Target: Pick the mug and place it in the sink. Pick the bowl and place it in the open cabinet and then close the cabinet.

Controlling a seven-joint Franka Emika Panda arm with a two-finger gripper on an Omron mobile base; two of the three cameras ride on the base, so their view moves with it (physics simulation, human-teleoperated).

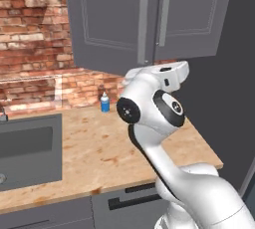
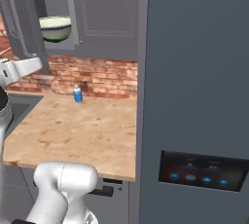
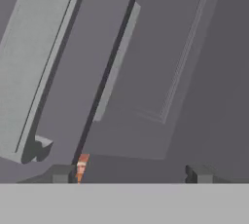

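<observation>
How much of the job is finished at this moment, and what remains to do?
The bowl already sits on the shelf inside the cabinet. Its left door is not fully shut; a gap shows in the right base view. The gripper is right at the doors, so closing remains. Whether the mug is in the sink cannot be told.

— Matt dark grey paint on the cabinet (image 1: 114,19) doors, upper half of the frame; bar handles (image 1: 144,24) a paler, smooth satin grey.

— Counter (image 1: 104,148)?

— Mottled wood-look top, light tan, faint sheen. Rough red brick wall (image 1: 30,34) at upper left. Smooth matt basin on the sink (image 1: 30,148). Glossy glazed bowl (image 2: 55,27).
</observation>
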